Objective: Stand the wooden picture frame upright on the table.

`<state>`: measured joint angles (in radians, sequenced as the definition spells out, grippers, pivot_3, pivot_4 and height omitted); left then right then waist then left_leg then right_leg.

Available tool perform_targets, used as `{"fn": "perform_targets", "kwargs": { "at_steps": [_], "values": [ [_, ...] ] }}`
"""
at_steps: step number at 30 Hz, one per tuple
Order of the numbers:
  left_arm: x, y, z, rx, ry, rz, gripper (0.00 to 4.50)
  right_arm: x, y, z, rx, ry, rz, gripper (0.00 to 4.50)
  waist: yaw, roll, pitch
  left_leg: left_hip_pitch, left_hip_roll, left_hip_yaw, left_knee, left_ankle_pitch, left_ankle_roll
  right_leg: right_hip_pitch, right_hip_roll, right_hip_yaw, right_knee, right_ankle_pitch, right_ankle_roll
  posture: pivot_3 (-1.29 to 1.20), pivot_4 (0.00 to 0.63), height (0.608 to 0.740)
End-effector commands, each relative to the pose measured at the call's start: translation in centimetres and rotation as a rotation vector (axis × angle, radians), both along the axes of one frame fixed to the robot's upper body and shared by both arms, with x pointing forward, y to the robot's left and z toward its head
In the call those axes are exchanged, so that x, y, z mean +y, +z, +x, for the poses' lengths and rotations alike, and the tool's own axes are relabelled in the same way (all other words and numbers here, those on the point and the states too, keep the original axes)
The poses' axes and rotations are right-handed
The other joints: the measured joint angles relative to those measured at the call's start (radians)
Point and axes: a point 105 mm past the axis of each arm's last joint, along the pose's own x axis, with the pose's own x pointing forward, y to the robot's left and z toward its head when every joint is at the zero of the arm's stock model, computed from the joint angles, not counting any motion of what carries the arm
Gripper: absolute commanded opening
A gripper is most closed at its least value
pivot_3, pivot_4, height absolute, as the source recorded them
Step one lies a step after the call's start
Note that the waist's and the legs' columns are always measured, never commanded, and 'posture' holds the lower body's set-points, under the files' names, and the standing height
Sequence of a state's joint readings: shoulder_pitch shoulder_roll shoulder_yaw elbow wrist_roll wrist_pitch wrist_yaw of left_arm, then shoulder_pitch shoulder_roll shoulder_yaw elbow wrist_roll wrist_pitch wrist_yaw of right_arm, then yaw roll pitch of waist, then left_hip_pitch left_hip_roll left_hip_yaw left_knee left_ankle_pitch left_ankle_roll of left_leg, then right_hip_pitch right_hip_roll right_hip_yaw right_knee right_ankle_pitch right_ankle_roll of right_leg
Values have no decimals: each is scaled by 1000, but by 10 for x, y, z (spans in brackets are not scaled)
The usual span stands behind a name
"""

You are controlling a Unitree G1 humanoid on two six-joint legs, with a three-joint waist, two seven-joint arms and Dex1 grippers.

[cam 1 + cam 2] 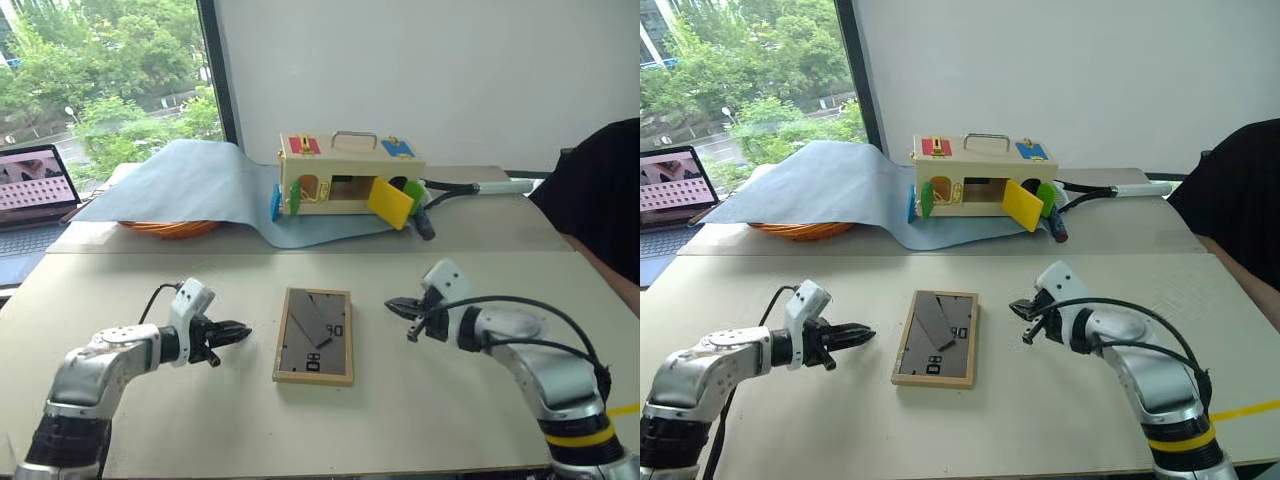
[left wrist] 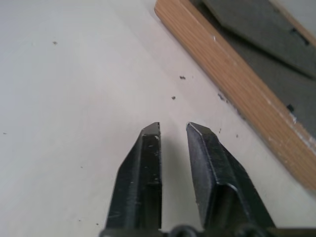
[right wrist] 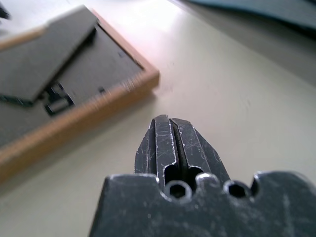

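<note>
The wooden picture frame (image 1: pixel 314 335) lies flat on the table (image 1: pixel 180 285) with its dark grey back panel and fold-out stand facing up. My left gripper (image 1: pixel 240 331) hovers just left of it, pointing at its edge, open with nothing between its fingers (image 2: pixel 148 163). In the left wrist view the frame's light-wood edge (image 2: pixel 232 69) runs just ahead of the fingertips. My right gripper (image 1: pixel 395 305) hangs a little to the right of the frame, shut and empty. The right wrist view has the frame's corner (image 3: pixel 74 121) ahead of the closed tips (image 3: pixel 169 121).
At the back stands a wooden box (image 1: pixel 350 172) with a metal handle and coloured flaps, on a blue-grey cloth (image 1: pixel 190 180) that covers an orange coil (image 1: pixel 170 228). A laptop (image 1: pixel 30 190) sits far left. A person's dark sleeve (image 1: pixel 600 200) is at the right edge.
</note>
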<state>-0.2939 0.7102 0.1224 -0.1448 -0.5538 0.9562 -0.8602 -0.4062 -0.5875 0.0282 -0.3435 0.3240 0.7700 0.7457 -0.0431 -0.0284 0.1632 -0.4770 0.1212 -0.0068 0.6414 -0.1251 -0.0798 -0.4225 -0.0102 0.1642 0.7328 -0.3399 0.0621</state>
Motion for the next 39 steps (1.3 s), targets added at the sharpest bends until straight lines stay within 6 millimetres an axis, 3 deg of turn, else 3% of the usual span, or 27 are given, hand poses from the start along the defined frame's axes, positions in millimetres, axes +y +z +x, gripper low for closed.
{"fn": "perform_targets", "kwargs": {
  "at_steps": [1, 6, 7, 13, 17, 21, 28, 37, 39],
  "values": [
    [-14, -3, -17, 115, -64, -27, 2667, 17, 13, -4, -6, 102, 18, 0, 1, 0, 0, 0, 0, 0, 0, 0, 0, 0, 0, 0, 0, 0, 0, 0, 150, 670],
    [-14, -2, -40, 257, -92, -96, 4267, 11, -8, -17, 84, 155, -75, 0, 5, -1, 1, 0, 0, 0, 0, 0, 0, 0, 0, -1, 0, 0, 0, 0, 150, 670],
    [-15, 0, -43, 279, -94, -122, 4410, 9, -12, -21, 104, 164, -84, 0, 6, -1, 1, 0, 0, 0, 0, 0, 0, 0, 0, -1, 0, 0, 0, 0, 150, 670],
    [-39, -2, -58, 468, -139, -271, 4410, -2, -39, -33, 120, 212, -231, 0, 3, -1, 1, 0, 0, 0, 0, 0, 0, 0, 0, -1, 0, -1, 0, 0, 150, 670],
    [-53, -4, -43, 491, -95, -360, 4410, -4, -50, -34, 111, 230, -281, 0, 5, -1, 1, 0, 0, 0, 1, 0, 0, 1, 0, -1, 0, 0, 1, 0, 150, 670],
    [-72, -16, -37, 557, -95, -350, 4410, 5, -58, -36, 88, 259, -287, 0, 11, -1, 1, 1, -1, -1, 2, 0, 0, 1, 0, -1, 0, 0, 1, 0, 150, 670],
    [-96, -18, -48, 630, -172, -417, 4410, 26, -70, -33, 41, 311, -307, 0, 17, -3, -2, 3, -1, -2, 2, 0, 0, 3, 0, -1, 0, 1, 1, 0, 150, 670],
    [-96, -13, -46, 641, -153, -456, 4410, 33, -77, -36, 41, 327, -322, 0, 7, -4, -2, 4, -1, -2, 2, 0, 0, 4, 0, -1, 0, 1, 1, 0, 150, 670],
    [-89, -12, -38, 628, -97, -471, 3892, 30, -79, -35, 47, 319, -333, 0, 3, -4, -2, 4, -1, -2, 2, 0, 0, 4, 0, -1, 0, 1, 1, 0, 150, 670]
  ]
}}
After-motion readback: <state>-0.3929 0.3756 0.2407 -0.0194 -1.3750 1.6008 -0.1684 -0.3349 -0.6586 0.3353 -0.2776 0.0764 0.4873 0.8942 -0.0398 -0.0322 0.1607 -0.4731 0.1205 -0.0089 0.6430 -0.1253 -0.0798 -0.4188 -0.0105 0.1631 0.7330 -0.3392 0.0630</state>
